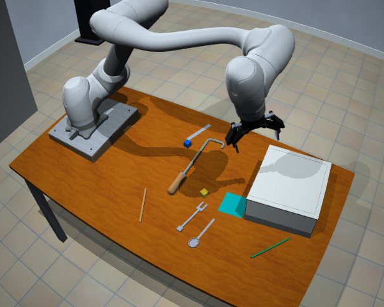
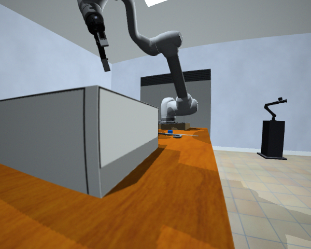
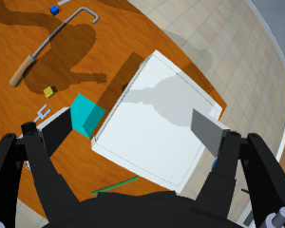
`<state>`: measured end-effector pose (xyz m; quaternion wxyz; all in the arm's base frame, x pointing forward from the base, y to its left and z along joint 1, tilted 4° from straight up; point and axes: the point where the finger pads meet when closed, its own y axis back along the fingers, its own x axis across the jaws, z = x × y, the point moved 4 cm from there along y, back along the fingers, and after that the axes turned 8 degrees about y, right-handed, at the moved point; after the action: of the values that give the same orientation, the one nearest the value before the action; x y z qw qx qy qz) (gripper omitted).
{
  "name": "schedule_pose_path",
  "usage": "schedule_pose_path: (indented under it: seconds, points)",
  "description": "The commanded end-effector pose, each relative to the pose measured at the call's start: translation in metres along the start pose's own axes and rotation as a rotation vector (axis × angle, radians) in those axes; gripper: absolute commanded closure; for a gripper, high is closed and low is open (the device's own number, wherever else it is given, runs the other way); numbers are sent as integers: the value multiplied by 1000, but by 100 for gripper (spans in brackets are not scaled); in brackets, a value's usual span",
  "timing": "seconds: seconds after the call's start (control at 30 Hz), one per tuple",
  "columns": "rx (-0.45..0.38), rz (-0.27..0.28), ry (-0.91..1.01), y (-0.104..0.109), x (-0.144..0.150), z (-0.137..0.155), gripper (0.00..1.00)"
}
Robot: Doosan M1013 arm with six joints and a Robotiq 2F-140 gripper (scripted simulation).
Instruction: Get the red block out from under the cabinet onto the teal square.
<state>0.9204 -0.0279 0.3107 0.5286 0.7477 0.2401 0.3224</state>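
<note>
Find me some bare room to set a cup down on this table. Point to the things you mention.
There's bare wood between the wooden stick [image 1: 142,205] and the robot's base plate [image 1: 91,149]. It's crowded around the fork [image 1: 190,219], spoon [image 1: 194,242], yellow block [image 1: 203,192] [image 3: 48,92] and teal square [image 1: 230,204] [image 3: 81,114].

White cabinet [image 1: 290,180] [image 2: 43,134] [image 3: 152,128] set on desk [image 1: 102,185] [image 2: 150,214] [image 3: 119,28]; teal square [image 1: 230,203] [image 3: 85,114] laid against its near left corner. Wood-handled hook [image 1: 195,159] [image 2: 178,136] [image 3: 51,38] laid between blue block [image 1: 187,143] [image 2: 170,132] [image 3: 54,9] and yellow block [image 1: 203,192] [image 3: 48,92]. Pincer [image 1: 257,142] [image 2: 105,55] [image 3: 131,119] held wide open above desk.

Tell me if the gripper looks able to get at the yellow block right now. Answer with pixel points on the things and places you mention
Probably yes: the open gripper [image 1: 256,140] [image 2: 104,54] [image 3: 131,119] looks free to move, and nothing covers the yellow block [image 1: 203,192] [image 3: 48,92], which sits beside the fork-shaped tool [image 1: 190,216] [image 3: 42,114].
</note>
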Motion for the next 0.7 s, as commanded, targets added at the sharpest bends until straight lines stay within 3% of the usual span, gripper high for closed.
schedule_pose_path:
  seconds: [0.0,0.53,0.57,0.67]
  points:
    - [0,0,0,0,0,0,0]
    - [0,0,0,0,0,0,0]
    - [0,0,1,0,0,0,100]
    - [-16,-17,39,-5,-14,-6,100]
